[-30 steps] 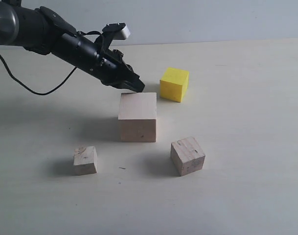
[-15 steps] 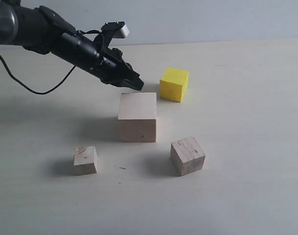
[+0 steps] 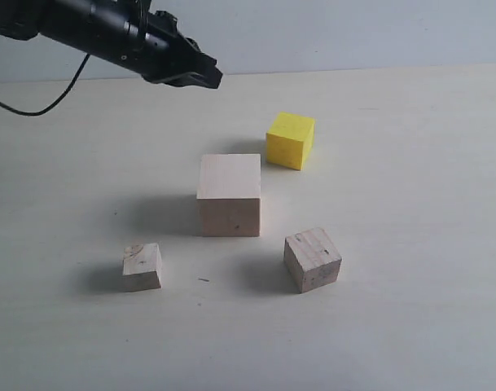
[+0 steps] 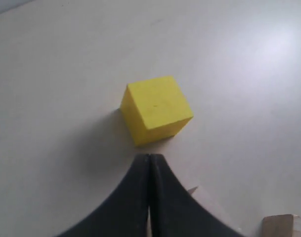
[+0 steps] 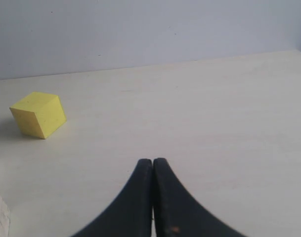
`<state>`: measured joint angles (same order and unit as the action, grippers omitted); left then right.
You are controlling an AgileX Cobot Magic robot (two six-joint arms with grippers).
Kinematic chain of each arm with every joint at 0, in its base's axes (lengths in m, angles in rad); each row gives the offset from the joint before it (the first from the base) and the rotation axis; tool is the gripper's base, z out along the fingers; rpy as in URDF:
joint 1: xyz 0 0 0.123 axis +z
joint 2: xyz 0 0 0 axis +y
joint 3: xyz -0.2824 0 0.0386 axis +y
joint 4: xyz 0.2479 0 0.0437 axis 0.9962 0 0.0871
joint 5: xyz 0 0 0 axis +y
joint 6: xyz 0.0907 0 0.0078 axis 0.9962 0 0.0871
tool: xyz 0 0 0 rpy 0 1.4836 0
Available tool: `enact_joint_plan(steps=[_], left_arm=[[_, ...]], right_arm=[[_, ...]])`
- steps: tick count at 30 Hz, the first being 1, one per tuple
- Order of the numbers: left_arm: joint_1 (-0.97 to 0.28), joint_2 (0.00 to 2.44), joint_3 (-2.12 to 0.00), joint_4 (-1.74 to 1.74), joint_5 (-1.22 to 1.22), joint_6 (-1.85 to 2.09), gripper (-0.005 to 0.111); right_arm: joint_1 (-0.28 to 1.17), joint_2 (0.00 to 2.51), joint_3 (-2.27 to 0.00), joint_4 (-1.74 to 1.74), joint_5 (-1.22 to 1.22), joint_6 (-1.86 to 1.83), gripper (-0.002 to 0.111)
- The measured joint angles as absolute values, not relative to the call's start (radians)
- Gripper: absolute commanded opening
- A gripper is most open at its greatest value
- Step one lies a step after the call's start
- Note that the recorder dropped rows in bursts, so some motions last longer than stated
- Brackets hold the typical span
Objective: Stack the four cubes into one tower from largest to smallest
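Cubes, all four, sit apart on the worktop [image 3: 410,204], nothing stacked yet. The big pale wood cube [image 3: 230,195] is in the middle, yellow cube [image 3: 290,140] just behind it to the right, greyish wood cube [image 3: 313,259] front right, smallest wood cube [image 3: 142,266] front left. Left pincer [image 3: 212,78] hangs up in the air behind the big one, tips pressed together with nothing between them. Right pincer [image 5: 152,164] is clamped closed and empty too; its wrist camera catches the yellow cube some way off.
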<state>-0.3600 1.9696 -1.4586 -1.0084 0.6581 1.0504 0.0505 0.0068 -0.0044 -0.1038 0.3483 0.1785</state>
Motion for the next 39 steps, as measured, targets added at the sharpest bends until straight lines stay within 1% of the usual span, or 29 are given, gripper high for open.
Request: enact_joint_plan(steps=[6, 15, 27, 29, 32, 36, 39], left_arm=[[-0.318, 1.889, -1.304, -1.030, 0.525, 1.043, 0.000], [-0.224, 1.700, -1.237, -1.078, 0.471, 1.043, 0.000], [-0.220, 1.375, -1.168, -1.108, 0.479, 1.043, 0.000], [-0.220, 1.319, -1.164, -1.119, 0.487, 1.043, 0.000], [-0.220, 1.245, -1.162, -1.123, 0.490, 1.043, 0.000], [-0.220, 1.189, -1.162, -1.129, 0.493, 1.043, 0.000], [-0.220, 1.173, -1.160, -1.131, 0.521, 1.043, 0.000]], right_arm=[[0.051, 0.007, -0.004, -0.104, 0.348, 0.178, 0.000], [0.051, 0.007, -0.004, -0.104, 0.348, 0.178, 0.000], [0.051, 0.007, -0.004, -0.104, 0.332, 0.178, 0.000], [0.051, 0.007, -0.004, -0.104, 0.280, 0.178, 0.000], [0.051, 0.007, -0.004, -0.104, 0.131, 0.178, 0.000], [0.051, 0.007, -0.004, -0.104, -0.060, 0.178, 0.000], [0.051, 0.005, -0.004, -0.104, -0.151, 0.178, 0.000]])
